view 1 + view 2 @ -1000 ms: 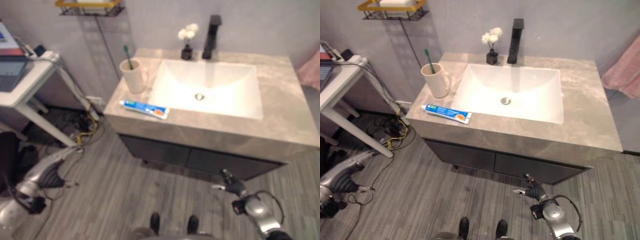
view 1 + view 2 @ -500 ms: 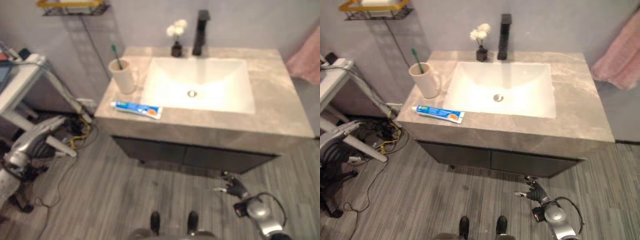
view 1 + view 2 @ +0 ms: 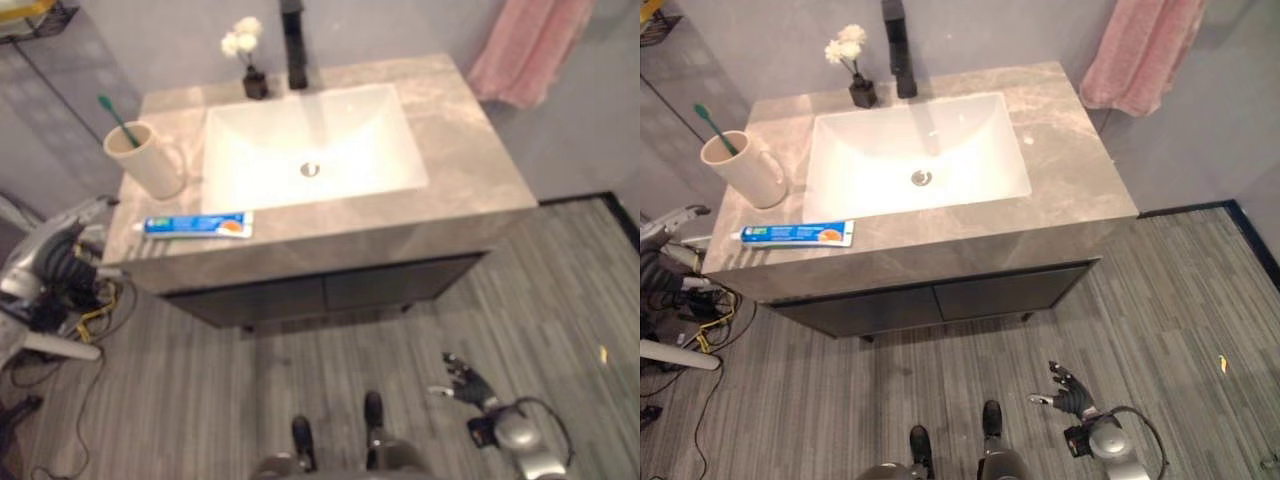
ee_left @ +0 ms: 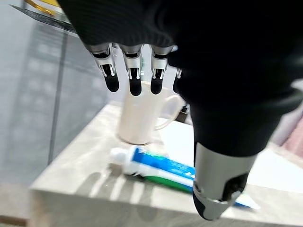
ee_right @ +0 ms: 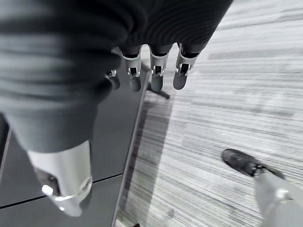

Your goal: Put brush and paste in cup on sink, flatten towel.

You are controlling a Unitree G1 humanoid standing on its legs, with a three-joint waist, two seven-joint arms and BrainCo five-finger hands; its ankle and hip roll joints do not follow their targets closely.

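Left wrist view, item one: my left hand (image 4: 142,71), fingers straight and relaxed, thumb apart, holding nothing; its dark cover hid much of the counter beyond. Past the fingertips stood the cream cup (image 4: 142,118), upright, and just before it lay the toothpaste tube (image 4: 161,168), flat along the counter's front edge; the tube's far end showed past the thumb.

Item two, eye views: grey stone counter (image 3: 1080,180) with a white basin (image 3: 915,150). Cup (image 3: 740,168) at the counter's left end, a green toothbrush (image 3: 710,117) leaning inside it, bristle end up. Toothpaste tube (image 3: 795,234) lay on the counter near the cup, apart from it. Pink towel (image 3: 1140,50) hung on the wall to the right of the counter, its top cut off; I could not tell how smoothly it hung.

Item three: right hand (image 3: 1068,395), low over the floor before the cabinet, well apart from the counter. In the right wrist view its fingers (image 5: 156,78) were extended, empty.
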